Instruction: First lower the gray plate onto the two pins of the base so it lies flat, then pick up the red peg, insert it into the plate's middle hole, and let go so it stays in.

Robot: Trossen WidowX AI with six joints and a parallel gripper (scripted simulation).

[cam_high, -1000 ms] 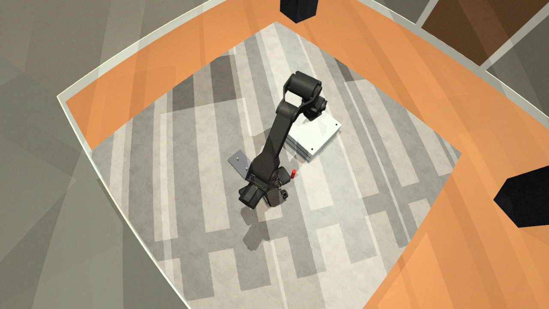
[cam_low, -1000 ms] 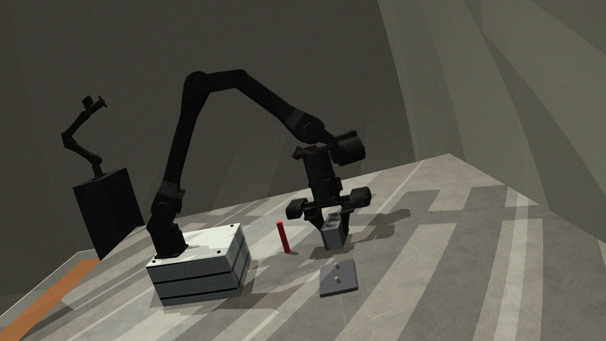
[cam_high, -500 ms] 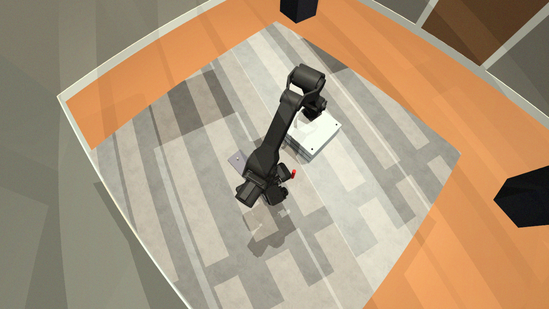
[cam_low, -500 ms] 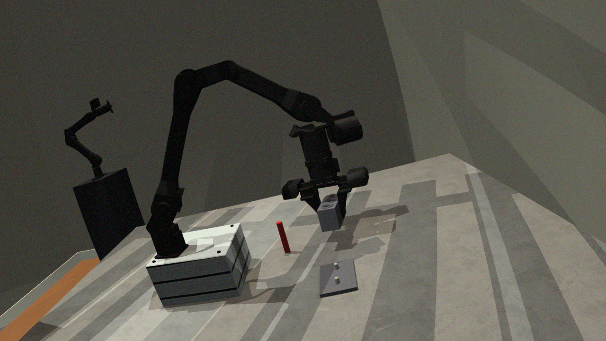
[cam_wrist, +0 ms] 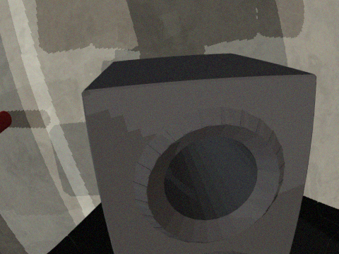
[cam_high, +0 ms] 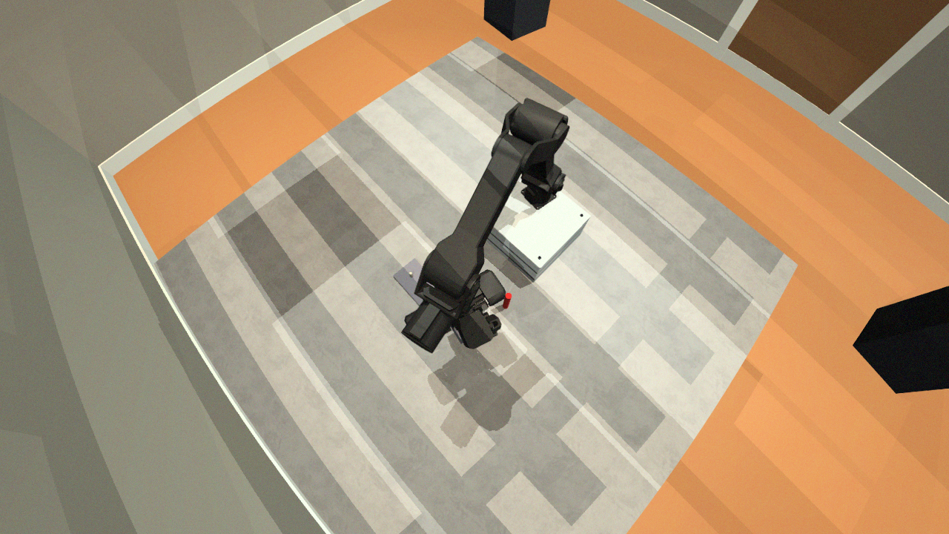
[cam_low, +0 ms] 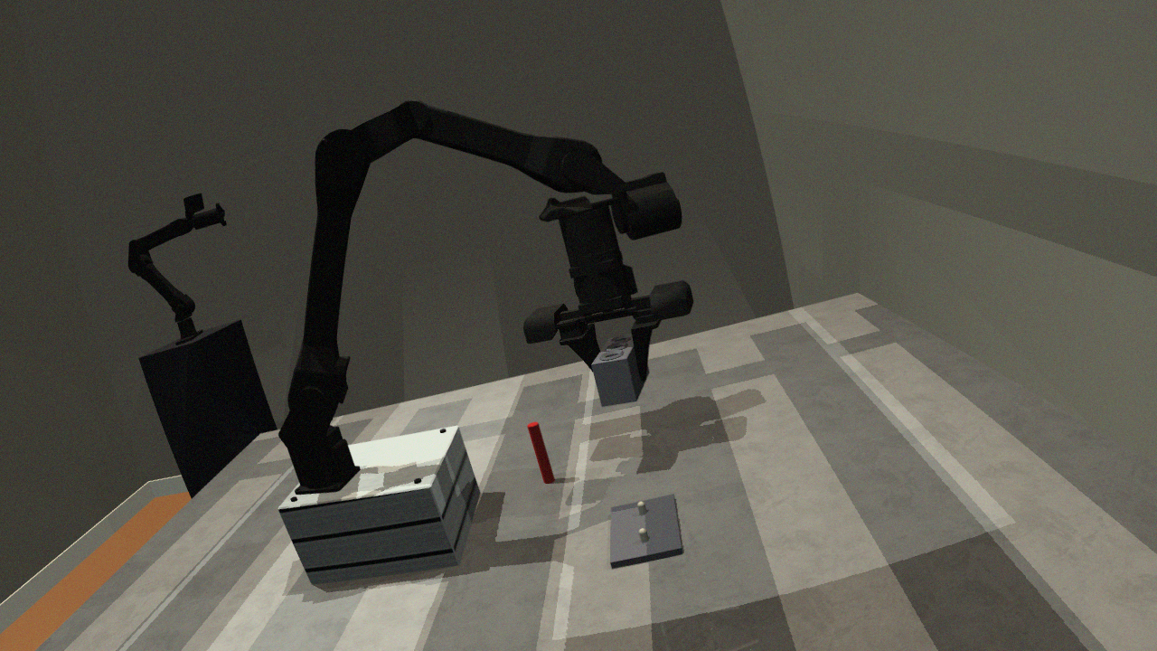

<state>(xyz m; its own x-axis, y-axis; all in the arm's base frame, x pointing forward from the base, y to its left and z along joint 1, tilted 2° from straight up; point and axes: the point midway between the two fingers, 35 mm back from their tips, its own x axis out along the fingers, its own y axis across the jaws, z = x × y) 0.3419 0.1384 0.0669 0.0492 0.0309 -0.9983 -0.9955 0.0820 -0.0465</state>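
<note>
My gripper (cam_low: 618,373) is shut on the gray plate (cam_low: 615,388) (cam_wrist: 198,95), a thick block held clear of the table with its holes facing up. In the wrist view one large round hole shows; the others are out of view or cut off. In the top view the arm hides the plate. The flat gray base (cam_low: 664,543) (cam_high: 402,279) lies on the table, lower than the plate and apart from it, with two short pale pins standing up. The red peg (cam_high: 506,300) (cam_low: 540,453) (cam_wrist: 4,121) stands upright on the table, between the arm's pedestal and the gripper.
The white box pedestal (cam_high: 547,232) (cam_low: 371,538) carries the arm and stands near the peg. A black block (cam_low: 206,404) with another small arm stands far off in the exterior view. Striped shadows cross the table (cam_high: 583,464).
</note>
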